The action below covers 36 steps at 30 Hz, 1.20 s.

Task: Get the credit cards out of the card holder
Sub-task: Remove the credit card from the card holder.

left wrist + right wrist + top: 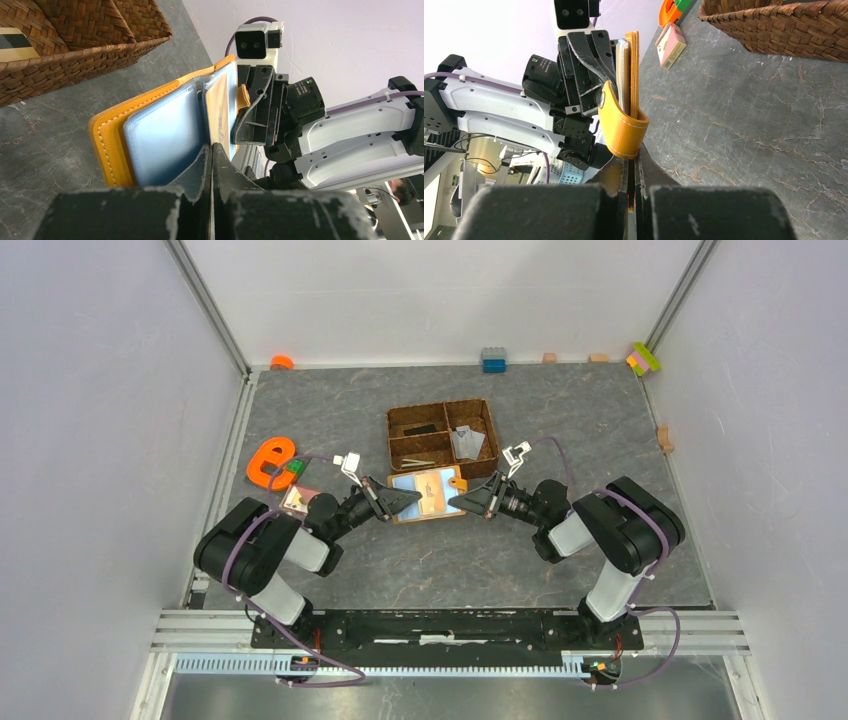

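The orange card holder hangs open between my two grippers, just in front of the woven tray. In the left wrist view its pale blue lining faces me, and a beige credit card stands in a slot. My left gripper is shut on that card's thin near edge. My right gripper is shut on the holder's orange edge below the curled snap tab. From above, the left gripper and right gripper meet the holder from opposite sides.
The brown woven tray stands just behind, with grey cards in one compartment. An orange e-shaped toy, a green brick and a small pink box lie to the left. Bricks line the back wall.
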{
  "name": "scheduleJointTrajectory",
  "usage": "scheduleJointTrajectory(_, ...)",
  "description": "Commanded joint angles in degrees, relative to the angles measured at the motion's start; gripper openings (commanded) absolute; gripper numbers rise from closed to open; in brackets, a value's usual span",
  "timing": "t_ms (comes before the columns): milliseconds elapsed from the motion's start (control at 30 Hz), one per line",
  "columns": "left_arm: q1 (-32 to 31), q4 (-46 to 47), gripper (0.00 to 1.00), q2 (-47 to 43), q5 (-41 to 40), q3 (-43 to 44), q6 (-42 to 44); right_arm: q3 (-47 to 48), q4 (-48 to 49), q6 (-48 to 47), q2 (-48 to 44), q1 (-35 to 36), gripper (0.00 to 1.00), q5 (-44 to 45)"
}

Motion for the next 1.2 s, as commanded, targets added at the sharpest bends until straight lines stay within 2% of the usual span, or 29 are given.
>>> scheduleJointTrajectory(0,1.50,4.53,0.02,0.46,-1.17,-0.12,-0.74,-0.55,28.21,-0.02,-1.94,-1.25,0.00,-0.79)
scheduleJointTrajectory(1167,3.18,4.55,0.02,3.48,0.30,0.59,-2.81,-1.07,28.17,0.54,-2.60,-2.45,0.00,-1.26)
